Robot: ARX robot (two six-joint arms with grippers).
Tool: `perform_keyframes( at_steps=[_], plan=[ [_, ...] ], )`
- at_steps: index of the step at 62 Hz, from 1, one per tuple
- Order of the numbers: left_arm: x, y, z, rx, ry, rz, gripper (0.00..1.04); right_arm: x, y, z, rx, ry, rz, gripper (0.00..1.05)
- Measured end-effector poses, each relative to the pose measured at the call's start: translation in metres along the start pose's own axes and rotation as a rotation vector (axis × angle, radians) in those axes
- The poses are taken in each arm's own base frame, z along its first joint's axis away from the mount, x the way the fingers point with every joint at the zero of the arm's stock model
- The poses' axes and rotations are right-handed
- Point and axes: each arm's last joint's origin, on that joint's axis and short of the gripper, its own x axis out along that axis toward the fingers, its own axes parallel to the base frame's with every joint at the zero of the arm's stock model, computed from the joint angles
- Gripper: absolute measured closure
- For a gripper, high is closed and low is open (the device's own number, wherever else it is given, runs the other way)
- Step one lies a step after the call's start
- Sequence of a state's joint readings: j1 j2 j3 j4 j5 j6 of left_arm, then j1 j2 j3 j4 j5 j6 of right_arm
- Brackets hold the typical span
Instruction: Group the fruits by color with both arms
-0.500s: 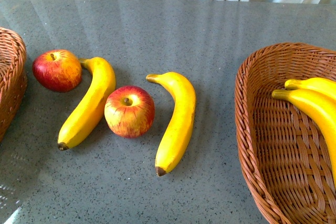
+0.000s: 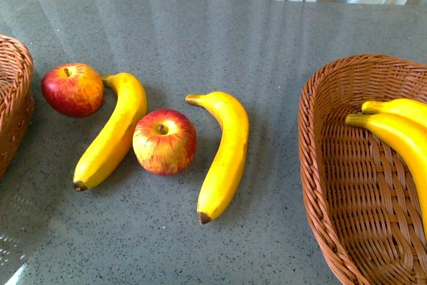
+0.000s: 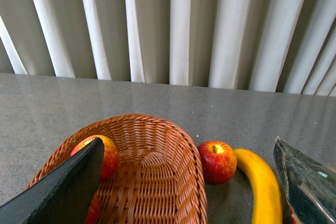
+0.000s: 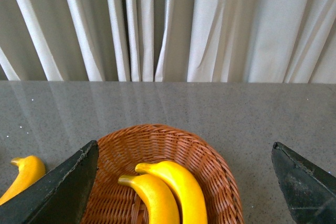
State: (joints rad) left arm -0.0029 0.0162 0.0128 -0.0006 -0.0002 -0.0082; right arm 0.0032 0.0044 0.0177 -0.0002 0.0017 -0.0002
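My left gripper [image 3: 187,141], fingers spread wide, frames the left basket [image 3: 152,135], which holds a basket apple [image 3: 107,156]. My right gripper [image 4: 184,144], equally wide, frames the right basket [image 4: 210,163] with two bananas [image 4: 179,184]. On the tabletop [image 2: 280,38] between the baskets I see a far apple [image 2: 72,89] beside a left banana [image 2: 113,135], a near apple [image 2: 164,141] against that banana, and a right banana [image 2: 225,155] just beside.

Four bananas: the left banana [image 2: 113,131] and the middle banana [image 2: 225,155] lie on the bench [image 2: 267,38], the upper banana [image 2: 401,107] and the lower banana [image 2: 399,141] in the right basket [image 2: 308,131]. Two baskets, counting the left basket [image 2: 17,95]. Three apples for certain: the far apple [image 2: 72,89], the near apple [image 2: 164,141] and the basket apple [image 3: 108,156]. A mostly hidden red patch [image 3: 93,211] beside it may be a fourth; I can't tell.
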Motion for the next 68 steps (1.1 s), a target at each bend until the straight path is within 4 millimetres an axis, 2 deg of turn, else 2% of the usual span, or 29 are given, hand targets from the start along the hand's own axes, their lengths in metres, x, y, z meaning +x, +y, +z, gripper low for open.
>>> perform_keyframes(
  at_steps=[28,30,32,35,42,52,58,68],
  plan=[
    [0.000,0.000,0.000,0.000,0.000,0.000,0.09,0.000,0.000,0.000,0.000,0.000,0.000,0.09],
    [0.000,0.000,0.000,-0.029,0.109,0.082,0.09,0.000,0.000,0.000,0.000,0.000,0.000,0.09],
    [0.002,-0.004,0.002,-0.027,0.299,0.172,0.09,0.000,0.000,0.000,0.000,0.000,-0.001,0.09],
    [0.012,-0.016,0.011,0.021,0.421,0.214,0.09,0.000,0.000,0.000,0.000,0.000,0.000,0.09],
    [0.039,-0.033,0.027,0.010,0.413,0.183,0.09,0.000,0.000,0.000,0.000,0.000,0.000,0.09],
    [0.079,-0.059,0.036,-0.021,0.423,0.132,0.09,0.000,0.000,0.000,0.000,0.000,-0.001,0.09],
    [0.098,-0.079,0.031,-0.016,0.455,0.093,0.09,0.000,0.000,0.000,0.000,0.000,0.000,0.09],
    [0.114,-0.112,0.011,0.001,0.521,0.034,0.09,0.000,0.000,0.000,0.000,0.000,0.000,0.09]
  ],
)
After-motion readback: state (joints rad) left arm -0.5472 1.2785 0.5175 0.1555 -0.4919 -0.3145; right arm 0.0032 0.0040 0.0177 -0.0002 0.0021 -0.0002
